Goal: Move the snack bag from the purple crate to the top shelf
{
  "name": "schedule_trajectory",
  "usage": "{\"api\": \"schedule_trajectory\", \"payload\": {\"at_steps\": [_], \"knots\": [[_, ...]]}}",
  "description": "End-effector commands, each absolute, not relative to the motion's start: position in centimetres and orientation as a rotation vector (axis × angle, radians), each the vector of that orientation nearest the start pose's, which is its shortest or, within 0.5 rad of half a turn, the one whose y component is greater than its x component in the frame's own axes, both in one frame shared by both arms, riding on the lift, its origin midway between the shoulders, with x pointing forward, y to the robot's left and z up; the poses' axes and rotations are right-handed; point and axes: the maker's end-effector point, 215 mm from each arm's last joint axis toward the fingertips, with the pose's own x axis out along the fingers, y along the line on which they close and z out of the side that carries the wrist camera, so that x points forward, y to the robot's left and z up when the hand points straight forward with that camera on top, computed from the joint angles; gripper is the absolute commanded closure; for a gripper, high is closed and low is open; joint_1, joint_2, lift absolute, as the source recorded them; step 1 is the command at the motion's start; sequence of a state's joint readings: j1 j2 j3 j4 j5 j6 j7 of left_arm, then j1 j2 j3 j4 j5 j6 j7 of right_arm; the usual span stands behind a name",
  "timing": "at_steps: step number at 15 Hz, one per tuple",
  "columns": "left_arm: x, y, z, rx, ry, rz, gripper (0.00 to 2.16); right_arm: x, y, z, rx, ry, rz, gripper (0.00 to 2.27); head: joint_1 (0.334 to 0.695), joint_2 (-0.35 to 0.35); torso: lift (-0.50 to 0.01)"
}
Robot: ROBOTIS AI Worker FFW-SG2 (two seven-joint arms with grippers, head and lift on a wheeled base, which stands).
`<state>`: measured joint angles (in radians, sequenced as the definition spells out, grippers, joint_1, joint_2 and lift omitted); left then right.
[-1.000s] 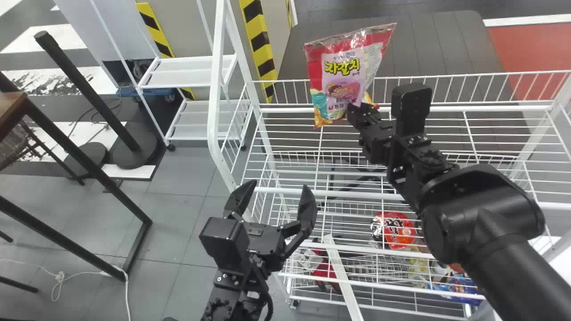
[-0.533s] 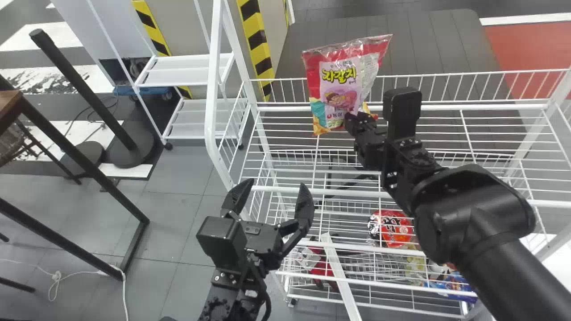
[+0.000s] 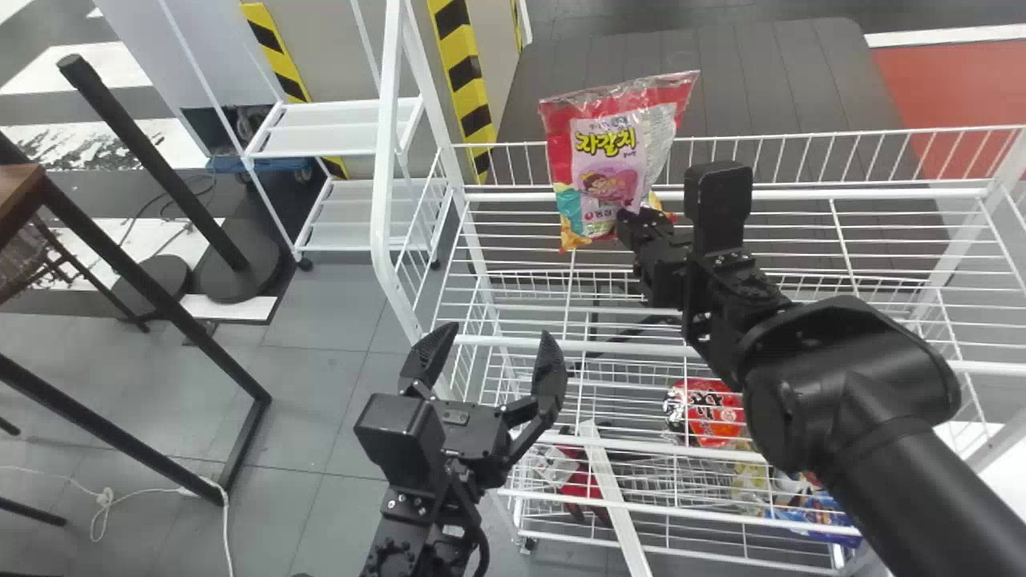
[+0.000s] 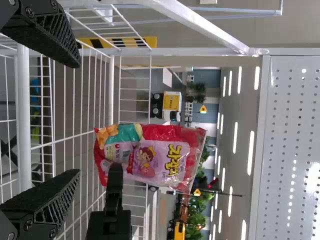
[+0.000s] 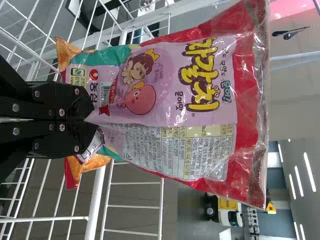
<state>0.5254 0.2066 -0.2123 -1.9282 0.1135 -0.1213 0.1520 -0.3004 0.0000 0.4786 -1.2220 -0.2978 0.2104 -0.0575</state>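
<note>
The right gripper (image 3: 629, 218) is over the rack's top shelf (image 3: 721, 232), pinching the lower part of the upright snack bag (image 3: 605, 152). In the right wrist view the right gripper (image 5: 90, 117) is shut on the red and pink snack bag (image 5: 175, 95), near its bottom. The left gripper (image 3: 485, 349) stands open, with nothing between its fingers, in front of the rack's left side. From the left wrist view, the left gripper (image 4: 75, 120) has its fingers wide apart and the snack bag (image 4: 155, 155) farther off. No purple crate can be made out.
A white frame post (image 3: 385, 160) rises at the rack's left end. Lower down in the rack are a red round package (image 3: 709, 413) and a blue package (image 3: 817, 513). A black metal stand (image 3: 160, 296) is at the left.
The snack bag and the right gripper have come down and a little left toward the top shelf. The left gripper has stayed open in about the same place.
</note>
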Motion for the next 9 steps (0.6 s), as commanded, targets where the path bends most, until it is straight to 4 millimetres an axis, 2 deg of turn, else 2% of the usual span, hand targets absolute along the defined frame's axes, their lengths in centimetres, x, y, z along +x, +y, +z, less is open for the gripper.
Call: {"api": "schedule_trajectory", "payload": {"at_steps": [1,4,7,9], "knots": [[41.56,16.98,-38.88,-0.028,0.082,-0.115,0.06,61.41,1.58,-42.71,0.080,0.327,0.387,0.98,0.695,0.202,0.002],[41.37,16.98,-38.67,-0.030,0.074,-0.115,0.06,61.63,1.13,-43.11,0.081,0.334,0.377,0.47,0.695,0.196,0.002],[41.28,17.09,-38.79,-0.029,0.077,-0.112,0.06,61.78,0.97,-42.90,0.086,0.322,0.373,0.47,0.695,0.191,0.002],[41.26,16.99,-38.79,-0.031,0.077,-0.112,0.06,61.64,0.86,-42.93,0.091,0.317,0.370,0.38,0.695,0.190,0.002]]}}
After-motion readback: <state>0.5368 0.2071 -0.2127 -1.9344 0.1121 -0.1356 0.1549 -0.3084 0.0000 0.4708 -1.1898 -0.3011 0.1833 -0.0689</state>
